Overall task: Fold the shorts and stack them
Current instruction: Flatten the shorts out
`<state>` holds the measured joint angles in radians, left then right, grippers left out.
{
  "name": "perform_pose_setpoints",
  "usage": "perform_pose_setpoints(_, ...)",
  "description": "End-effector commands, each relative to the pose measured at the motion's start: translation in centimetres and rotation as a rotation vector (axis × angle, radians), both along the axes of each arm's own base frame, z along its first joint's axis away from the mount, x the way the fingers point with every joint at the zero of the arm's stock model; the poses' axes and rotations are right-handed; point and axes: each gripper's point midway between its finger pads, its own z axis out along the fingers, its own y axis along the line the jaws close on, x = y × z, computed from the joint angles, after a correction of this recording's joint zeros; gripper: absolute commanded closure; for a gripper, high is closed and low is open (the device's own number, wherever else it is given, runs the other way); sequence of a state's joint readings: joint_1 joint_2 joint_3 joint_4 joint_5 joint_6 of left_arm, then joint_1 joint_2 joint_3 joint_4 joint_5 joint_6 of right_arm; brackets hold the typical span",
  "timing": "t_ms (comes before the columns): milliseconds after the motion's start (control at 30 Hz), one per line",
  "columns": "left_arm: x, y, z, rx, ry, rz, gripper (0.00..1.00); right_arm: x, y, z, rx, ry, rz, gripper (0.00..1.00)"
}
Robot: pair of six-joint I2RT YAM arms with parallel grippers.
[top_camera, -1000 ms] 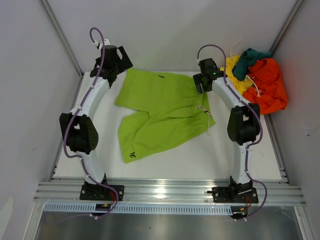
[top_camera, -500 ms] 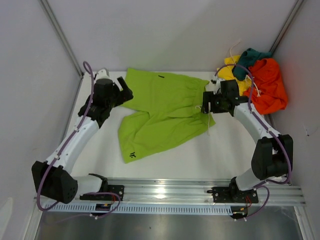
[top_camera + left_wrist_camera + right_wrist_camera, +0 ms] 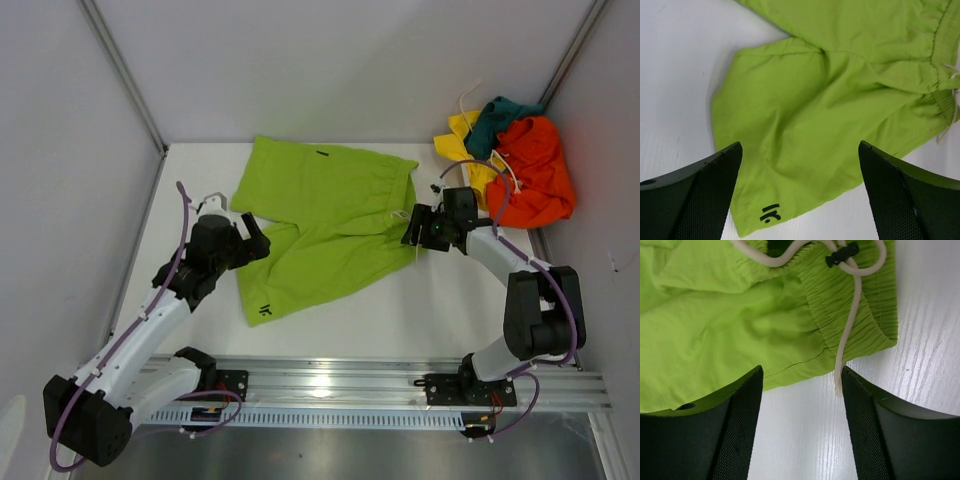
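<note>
A lime green pair of shorts [image 3: 320,215] lies spread flat on the white table, waistband to the right. My left gripper [image 3: 252,240] hovers open over the near leg [image 3: 805,125], close to the hem with the black logo [image 3: 769,214]. At the waistband's near right corner [image 3: 860,335] my right gripper [image 3: 412,228] is low, its jaws apart at the shorts' near edge. The white drawstring [image 3: 852,315] ends just beside its right finger [image 3: 875,440]. Orange shorts [image 3: 540,175], yellow shorts [image 3: 465,135] and dark teal shorts [image 3: 500,118] lie heaped at the far right corner.
Grey walls close the table on the left, far and right sides. An aluminium rail [image 3: 340,380] carrying both arm bases runs along the near edge. The heap of shorts lies just behind the right arm's forearm [image 3: 500,250].
The left gripper has swung from the far left corner toward me to the near leg. The right gripper dropped to the waistband's near corner and its jaws have narrowed.
</note>
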<state>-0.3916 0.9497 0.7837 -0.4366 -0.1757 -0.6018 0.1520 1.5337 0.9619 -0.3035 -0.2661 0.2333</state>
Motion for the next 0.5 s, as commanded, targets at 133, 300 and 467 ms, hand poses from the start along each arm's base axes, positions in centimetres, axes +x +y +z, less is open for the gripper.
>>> perform_pose_setpoints(133,-2.1,0.4,-2.4,0.049,0.015,-0.047,0.01,2.2,-1.9,-0.7,-0.029,-0.053,-0.164,0.32)
perform_pose_setpoints(300,-2.1,0.6,-2.5,0.061,-0.005,-0.05,0.01,3.4,-2.4,-0.5,-0.083,-0.085,-0.128,0.28)
perform_pose_setpoints(467,-1.8,0.3,-2.0,0.056,-0.024,-0.056,0.01,5.3,-2.4,-1.4,-0.108,-0.101,-0.1,0.26)
